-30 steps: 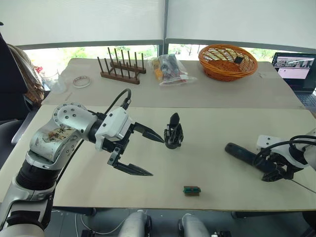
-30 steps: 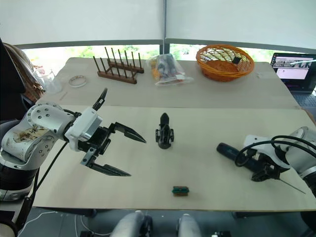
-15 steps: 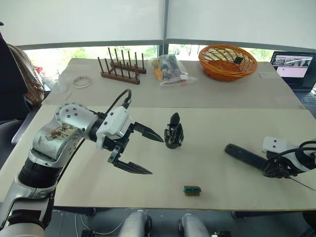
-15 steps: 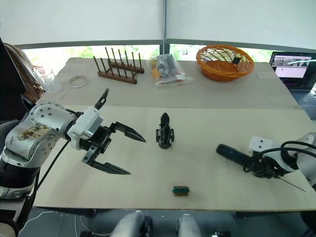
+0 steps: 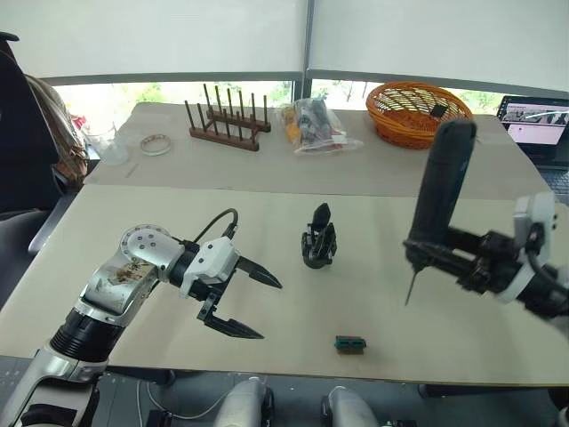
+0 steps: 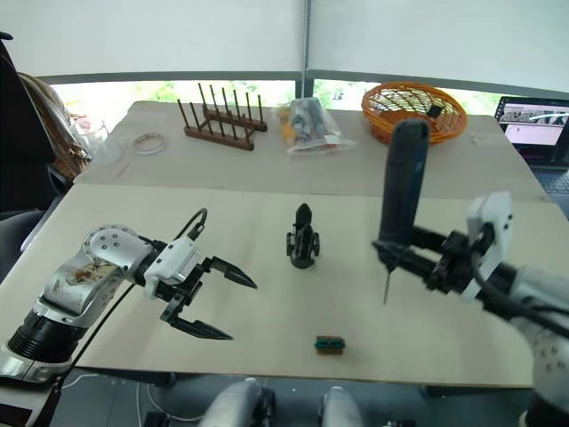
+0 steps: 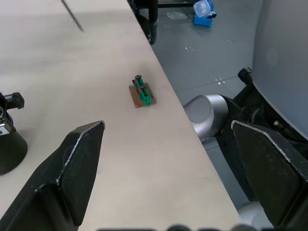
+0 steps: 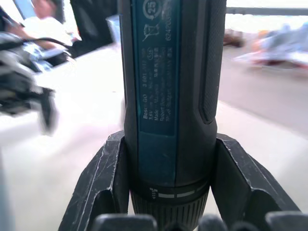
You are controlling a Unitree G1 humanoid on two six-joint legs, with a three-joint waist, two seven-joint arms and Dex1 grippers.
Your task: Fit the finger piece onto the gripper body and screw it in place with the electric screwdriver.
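Right gripper [image 8: 168, 211] jaws clamped on the electric screwdriver [image 5: 441, 191], held upright above the bench [image 5: 133, 213], bit down. Left gripper [image 5: 252, 305] jaws wide open, empty, low over the bench. Gripper body [image 5: 318, 246] stands mid-bench (green-and-black block [image 5: 348, 343] near the front edge).

The electric screwdriver [image 5: 441, 191], clamped between the right gripper's [image 8: 168, 192] matt black plastic fingers [image 8: 103, 187], has a matt black casing with a smooth label and a thin bright metal bit below. Beyond the spread left gripper [image 5: 249, 302], the gripper body [image 5: 318, 246] looks like dull black plastic. The table [image 5: 178, 222] beneath both is pale, smooth and matt, like laminated wood. Near the left gripper's tips lies a small green-and-black block [image 7: 142, 91] of glossy plastic
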